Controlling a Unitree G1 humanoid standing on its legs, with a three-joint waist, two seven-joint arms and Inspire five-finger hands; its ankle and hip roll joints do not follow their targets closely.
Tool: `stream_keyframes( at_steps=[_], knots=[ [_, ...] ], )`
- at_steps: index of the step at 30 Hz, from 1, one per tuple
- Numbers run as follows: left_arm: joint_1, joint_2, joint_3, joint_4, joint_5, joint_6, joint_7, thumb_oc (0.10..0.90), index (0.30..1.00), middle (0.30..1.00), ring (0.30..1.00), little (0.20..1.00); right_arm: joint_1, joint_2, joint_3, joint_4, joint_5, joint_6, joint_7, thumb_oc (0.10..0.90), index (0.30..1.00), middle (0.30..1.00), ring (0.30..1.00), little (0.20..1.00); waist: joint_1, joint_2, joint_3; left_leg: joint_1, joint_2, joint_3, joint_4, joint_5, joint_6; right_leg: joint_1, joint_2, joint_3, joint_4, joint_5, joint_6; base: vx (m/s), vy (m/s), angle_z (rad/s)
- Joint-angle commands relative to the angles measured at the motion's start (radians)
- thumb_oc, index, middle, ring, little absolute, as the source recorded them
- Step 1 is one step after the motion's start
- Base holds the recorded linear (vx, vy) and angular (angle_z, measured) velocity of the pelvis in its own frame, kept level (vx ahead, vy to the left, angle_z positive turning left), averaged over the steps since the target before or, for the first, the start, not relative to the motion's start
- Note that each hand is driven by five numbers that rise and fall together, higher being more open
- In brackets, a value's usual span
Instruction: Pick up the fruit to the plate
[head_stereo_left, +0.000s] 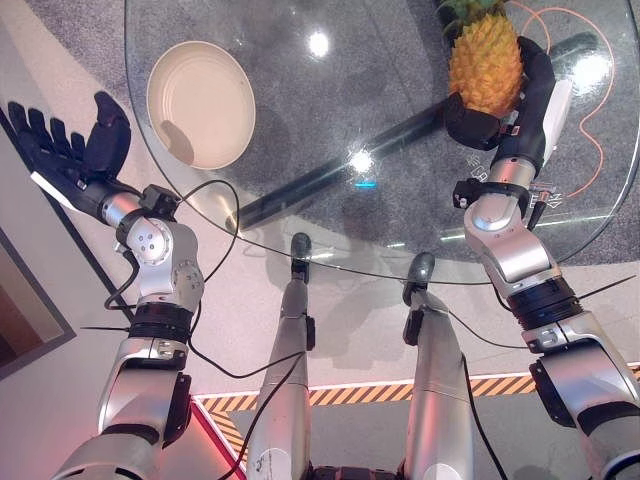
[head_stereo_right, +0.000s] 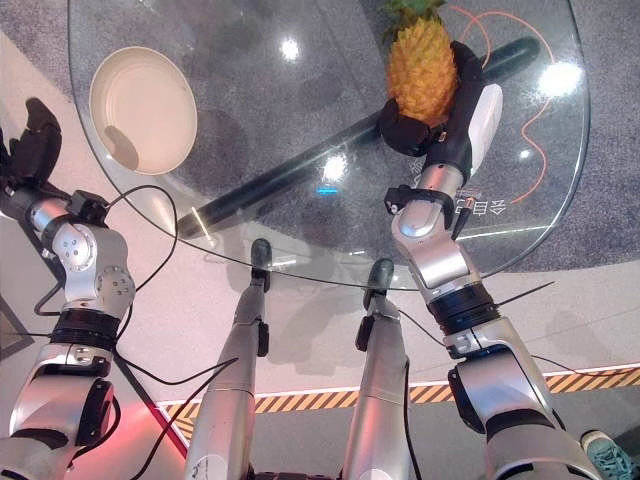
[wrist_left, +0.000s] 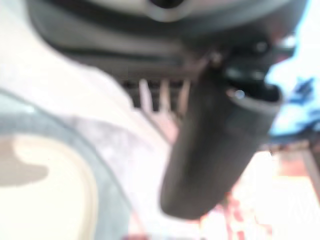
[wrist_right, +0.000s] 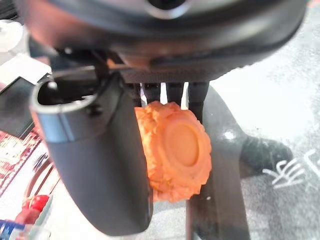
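My right hand (head_stereo_left: 500, 115) clenched the pineapple (head_stereo_left: 486, 62) at the table's (head_stereo_left: 400, 215) right edge; next, carry to plate (head_stereo_left: 200, 103) at left edge.

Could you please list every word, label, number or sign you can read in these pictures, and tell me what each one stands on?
Nothing here can be read with confidence.
White characters on the glass table beside the right hand, which grips the pineapple: too small and partly covered to read.
The same white marks on the table in the right wrist view: cut off, unreadable.
The plate and the pineapple carry no text.
The open left hand shows no label.
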Motion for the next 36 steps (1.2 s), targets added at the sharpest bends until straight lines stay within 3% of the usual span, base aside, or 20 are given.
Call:
stream_keyframes(
  at_steps=[1, 15, 30, 36],
  knots=[
    [-0.051, 0.053, 0.046, -0.083, 0.094, -0.102, -0.058, 0.8, 0.9, 0.9, 0.9, 0.9, -0.022, -0.014, -0.066, -0.16, -0.145, -0.105, -0.014, 0.1, 0.3, 0.3, 0.3, 0.2, -0.001, -0.034, -0.018, 0.004, -0.052, 0.042, 0.102, -0.104, 0.043, 0.089, 0.067, -0.04, -0.239, 0.155, -0.013, 0.0, 0.0, 0.0],
    [-0.03, 0.018, 0.005, -0.219, 0.105, -0.051, -0.228, 0.8, 0.9, 0.9, 0.9, 0.9, -0.005, 0.006, -0.075, -0.254, -0.309, -0.158, 0.016, 0.1, 0.3, 0.3, 0.3, 0.2, -0.011, -0.036, -0.018, 0.017, -0.058, 0.046, 0.095, -0.107, 0.046, 0.104, 0.069, -0.032, -0.256, 0.163, -0.002, 0.0, 0.0, 0.0],
    [-0.016, 0.004, -0.031, -0.29, 0.043, -0.006, -0.347, 0.8, 0.9, 0.9, 0.9, 0.9, -0.006, 0.007, -0.073, -0.305, -0.336, -0.214, 0.01, 0.1, 0.3, 0.3, 0.3, 0.2, -0.013, -0.037, -0.018, 0.02, -0.06, 0.047, 0.094, -0.107, 0.045, 0.109, 0.066, -0.034, -0.261, 0.167, 0.004, 0.0, 0.0, 0.0],
    [-0.006, -0.004, -0.038, -0.309, -0.041, 0.021, -0.442, 0.8, 0.9, 0.9, 0.9, 0.9, -0.007, 0.003, -0.069, -0.329, -0.342, -0.248, 0.024, 0.1, 0.3, 0.3, 0.3, 0.2, -0.014, -0.036, -0.018, 0.021, -0.06, 0.048, 0.093, -0.106, 0.046, 0.11, 0.066, -0.033, -0.261, 0.169, 0.006, 0.0, 0.0, 0.0]
  ],
)
